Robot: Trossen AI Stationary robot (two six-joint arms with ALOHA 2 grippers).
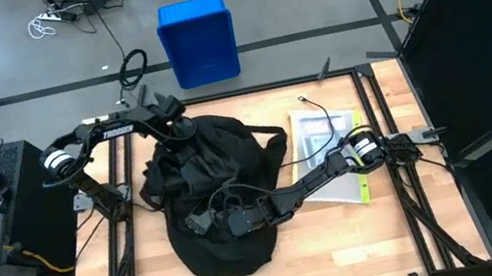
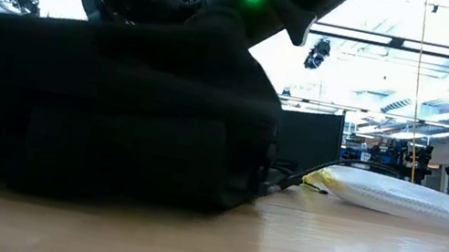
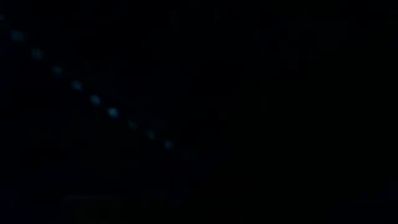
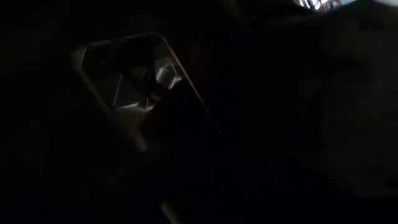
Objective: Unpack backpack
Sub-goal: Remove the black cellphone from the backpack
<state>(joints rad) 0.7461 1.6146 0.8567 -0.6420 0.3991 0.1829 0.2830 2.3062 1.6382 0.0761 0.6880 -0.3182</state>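
Your backpack lies slumped in the middle of the table, and both pincers are at it. The right gripper reaches in from the right, buried in the near part of the bag — whether its fingers hold anything you cannot tell; its wrist view shows only a dim, clear-edged object in the dark. The left gripper sits at the bag's far edge, fingers closed. Count one backpack, one flat plastic-wrapped packet just beside it, one blue bin beyond the table.
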